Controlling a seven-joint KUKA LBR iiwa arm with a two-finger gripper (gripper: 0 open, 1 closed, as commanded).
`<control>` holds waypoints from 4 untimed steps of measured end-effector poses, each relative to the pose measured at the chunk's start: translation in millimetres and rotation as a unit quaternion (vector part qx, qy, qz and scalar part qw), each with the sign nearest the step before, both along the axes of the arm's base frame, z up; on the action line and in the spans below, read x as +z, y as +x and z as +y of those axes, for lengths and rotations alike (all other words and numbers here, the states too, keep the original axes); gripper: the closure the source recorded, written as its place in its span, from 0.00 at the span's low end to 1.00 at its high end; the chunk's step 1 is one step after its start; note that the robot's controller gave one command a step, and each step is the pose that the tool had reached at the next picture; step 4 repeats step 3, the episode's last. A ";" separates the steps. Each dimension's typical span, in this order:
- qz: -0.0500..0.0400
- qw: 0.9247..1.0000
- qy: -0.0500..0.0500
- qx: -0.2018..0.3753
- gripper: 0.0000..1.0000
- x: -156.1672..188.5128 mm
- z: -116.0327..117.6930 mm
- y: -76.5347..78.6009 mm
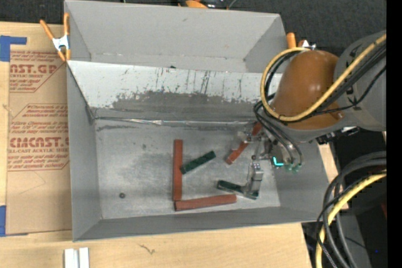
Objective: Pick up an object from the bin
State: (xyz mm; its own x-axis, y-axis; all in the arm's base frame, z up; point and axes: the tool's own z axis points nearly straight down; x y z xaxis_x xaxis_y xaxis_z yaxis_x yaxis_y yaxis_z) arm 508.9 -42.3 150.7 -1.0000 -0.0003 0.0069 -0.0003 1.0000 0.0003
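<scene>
Dark green bar (227,186), short, lying flat on the floor of the bin (125,198), toward its right side and low in the camera view. Our tool (255,184) is down at the bar's right end, touching it or all but. We cannot tell which. (M.)

And the tool's opening? (J.)

We cannot tell how wide it stands, nor whether it has hold of anything, because the wrist hides too much. We log it as unknown. (M.)

Neighbours? (J.)

A long red-brown bar (207,201) lies just below the green one, near but apart so far as we can see. A second green piece (198,162) is up and to the left, and a small red piece (237,152) is above. Nothing is heaped. (M.)

How do we expect it to handle? (J.)

Our judgement is light and stiff, likely plastic or painted wood, and not fragile. It is thin and sits low on the metal, so there is little height to bite on. With smooth faces on a smooth floor, we expect it to skate or spin if one side is nudged first. (M.)

Where do we take it? (J.)

Across the narrow width, nearer its middle than where the tool sits. We reckon an end grip would let it droop or pivot out on the lift. Keep clear of the red-brown bar when closing. (M.)
</scene>
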 end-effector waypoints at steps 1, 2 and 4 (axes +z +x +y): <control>-0.003 0.998 0.000 0.060 0.00 -83.8 13.0 -20.1; -0.003 0.998 0.000 0.060 1.00 -80.7 12.6 -19.4; -0.009 0.999 -0.001 0.041 1.00 78.1 4.5 16.8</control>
